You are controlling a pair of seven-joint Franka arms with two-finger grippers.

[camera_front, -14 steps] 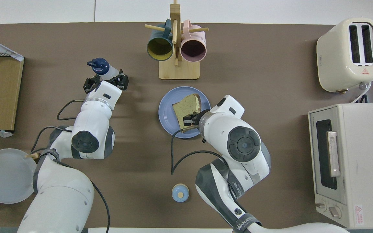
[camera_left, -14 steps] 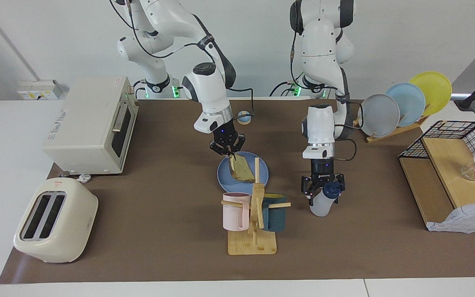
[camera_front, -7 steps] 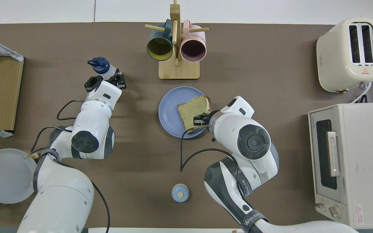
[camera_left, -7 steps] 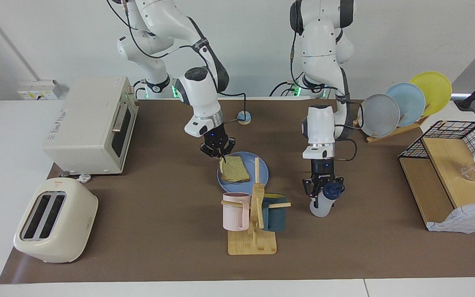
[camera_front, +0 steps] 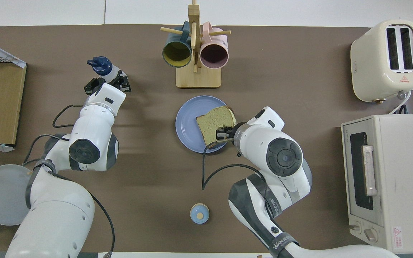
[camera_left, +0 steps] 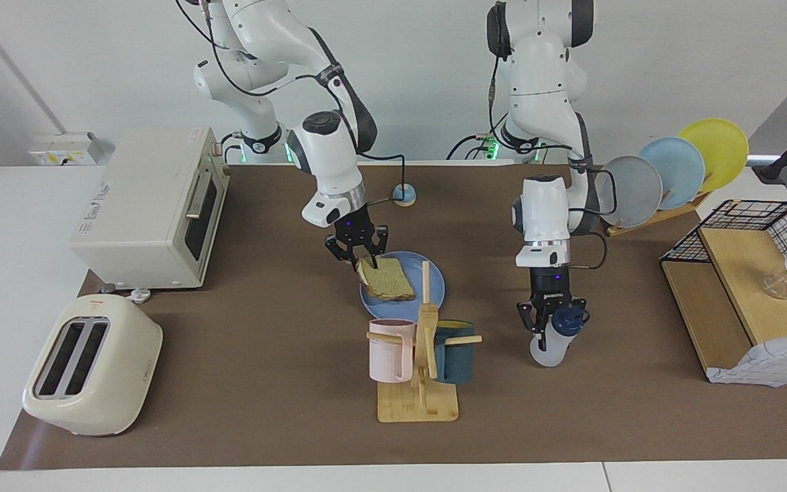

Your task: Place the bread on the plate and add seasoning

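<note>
Left pincer (camera_left: 549,326) grips one seasoning (camera_left: 556,336); one bread (camera_left: 385,281), one plate (camera_left: 434,290).

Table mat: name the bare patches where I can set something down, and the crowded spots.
Free: the mat between toaster and mug rack; between toaster oven and plate; between seasoning bottle and wooden shelf. Crowded: mid-table, where the right pincer is at the bread on the plate, close by the rack; the left pincer grips the bottle.

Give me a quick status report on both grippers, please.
Left gripper shut on seasoning. Right gripper at bread corner, over plate. Mug rack beside plate.
</note>
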